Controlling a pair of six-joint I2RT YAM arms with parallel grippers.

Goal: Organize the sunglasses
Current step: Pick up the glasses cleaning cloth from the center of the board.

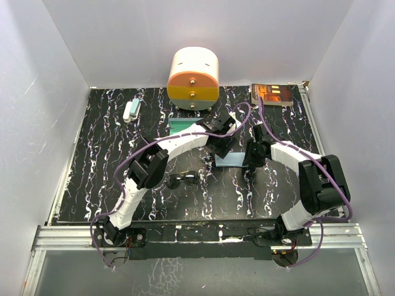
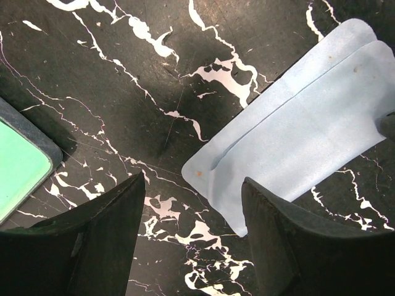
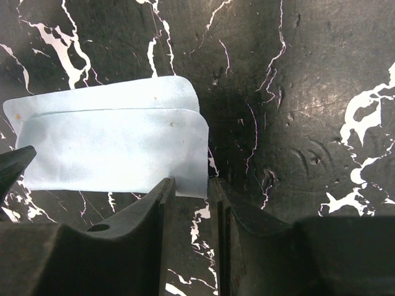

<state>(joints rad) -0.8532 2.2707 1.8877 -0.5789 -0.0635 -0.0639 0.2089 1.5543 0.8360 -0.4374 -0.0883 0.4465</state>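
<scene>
Sunglasses (image 1: pixel 185 179) lying on desk (image 1: pixel 99 185), toward front, beside left arm's elbow, well apart from both grippers. Left gripper (image 2: pixel 192 183) wide, nothing between fingers, over left end of light-blue cloth (image 2: pixel 296 129). Right gripper (image 3: pixel 191 182) narrow, slim gap showing, tips at cloth corner; cannot tell whether cloth is pinched.
</scene>
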